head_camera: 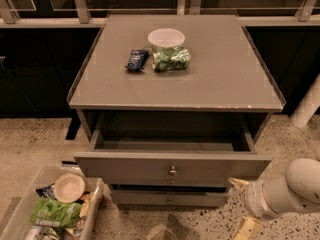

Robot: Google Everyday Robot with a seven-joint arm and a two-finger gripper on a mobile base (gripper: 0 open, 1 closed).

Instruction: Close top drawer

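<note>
The top drawer [130, 165] is open. It sticks out of the front of the grey table, under the worktop [225, 79]. You can see inside it, and it looks bare. Its flat front faces us and has a small round knob [173, 171] in the middle.

The end effector [242, 205] is low down on the right, just past the right end of the drawer front. It is spread apart, with nothing in it. One tan finger [237, 183] points up at the bottom right corner of the drawer front. It is very close to the wood, but I cannot tell if it touches. The other finger is lower, near the floor [40, 139]. The white arm [302, 184] comes in from the right edge.

On the worktop sit a white bowl [166, 36], a green bag [171, 58] just in front of it, and a dark packet [137, 60] to the left of the bag.

Under the top drawer is a lower drawer [150, 198]. A clear bin [20, 209] with snacks stands on the floor at the bottom left.
</note>
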